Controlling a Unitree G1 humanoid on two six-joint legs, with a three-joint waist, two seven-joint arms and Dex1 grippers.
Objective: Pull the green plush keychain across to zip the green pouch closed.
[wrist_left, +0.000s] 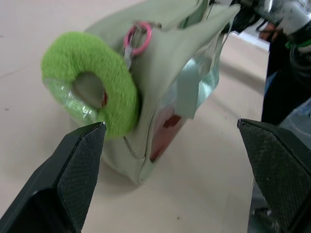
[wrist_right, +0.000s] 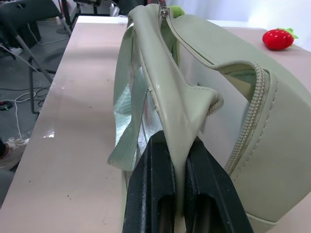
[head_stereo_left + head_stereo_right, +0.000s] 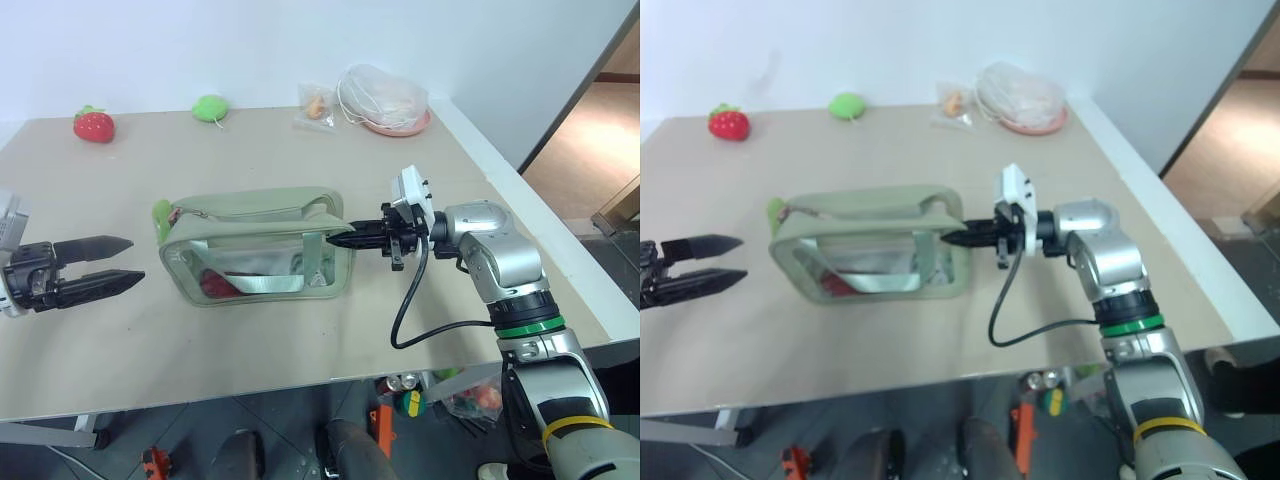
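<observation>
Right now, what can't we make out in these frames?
- Inside the green pouch: a red item behind the clear panel, unidentifiable in the eye views.
- Clear bags at the table's far edge: contents too small.
- Under the table: clutter cut off by the edge.

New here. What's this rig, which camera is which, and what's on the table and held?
A two-armed humanoid at a table. The two wide pictures come from its head; the other two look along each wrist's pincer. The right pincer is shut on one end of the green pouch, as its wrist view shows. The left pincer is open, near the keychain at the pouch's other end. Also there: a strawberry toy, a green plush lump and bagged items.
</observation>
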